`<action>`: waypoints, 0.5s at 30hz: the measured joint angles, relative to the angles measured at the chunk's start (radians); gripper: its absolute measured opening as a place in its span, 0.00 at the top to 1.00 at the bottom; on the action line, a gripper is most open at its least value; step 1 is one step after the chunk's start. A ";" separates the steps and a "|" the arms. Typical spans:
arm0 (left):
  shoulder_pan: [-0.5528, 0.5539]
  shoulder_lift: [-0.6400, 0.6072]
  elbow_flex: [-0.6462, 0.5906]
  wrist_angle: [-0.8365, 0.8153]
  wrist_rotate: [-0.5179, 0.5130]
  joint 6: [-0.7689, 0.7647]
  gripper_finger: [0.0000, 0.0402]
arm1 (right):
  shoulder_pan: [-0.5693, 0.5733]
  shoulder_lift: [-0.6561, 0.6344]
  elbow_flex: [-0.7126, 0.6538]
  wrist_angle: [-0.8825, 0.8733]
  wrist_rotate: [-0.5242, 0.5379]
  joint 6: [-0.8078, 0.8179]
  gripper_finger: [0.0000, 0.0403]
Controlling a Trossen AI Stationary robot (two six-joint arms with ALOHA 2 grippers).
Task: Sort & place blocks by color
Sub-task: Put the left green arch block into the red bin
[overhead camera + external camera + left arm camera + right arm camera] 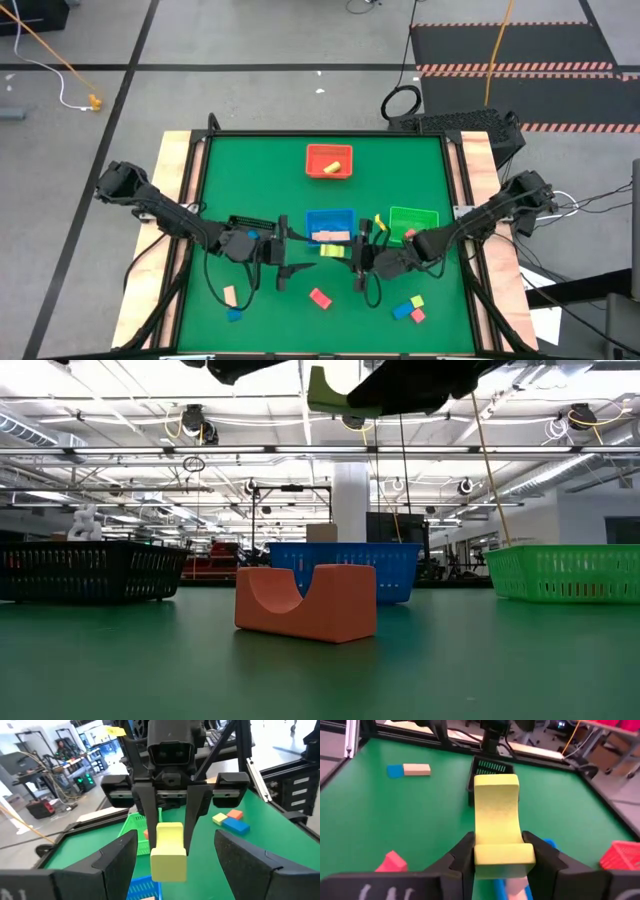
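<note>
The yellow block (pixel 496 822), clamped in the right gripper (pixel 498 851) jaws mid-frame above the bench (pixel 250 180) facing the open-jawed left gripper (pixel 283 262), is unplaced, with few blocks in the trays (pixel 329 161) and several loose blocks (pixel 320 297) in the lower frame

From above you look straight down on the whole green table (pixel 260 180), from its surface level across it toward the room, and each wrist camera looks close past its fingers; all share the table.
</note>
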 joint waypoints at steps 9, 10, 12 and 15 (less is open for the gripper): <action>0.064 0.001 0.000 -0.011 0.097 -0.014 0.34 | -0.057 0.000 0.000 0.159 -0.132 -0.157 0.72; 0.071 0.001 0.000 -0.017 0.118 -0.017 0.34 | -0.061 0.000 0.000 0.172 -0.133 -0.173 0.72; 0.083 0.001 0.000 -0.029 0.127 -0.033 0.34 | -0.068 0.000 0.000 0.183 -0.134 -0.202 0.72; 0.100 0.001 0.000 -0.031 0.116 -0.051 0.34 | -0.070 0.000 0.000 0.189 -0.134 -0.217 0.72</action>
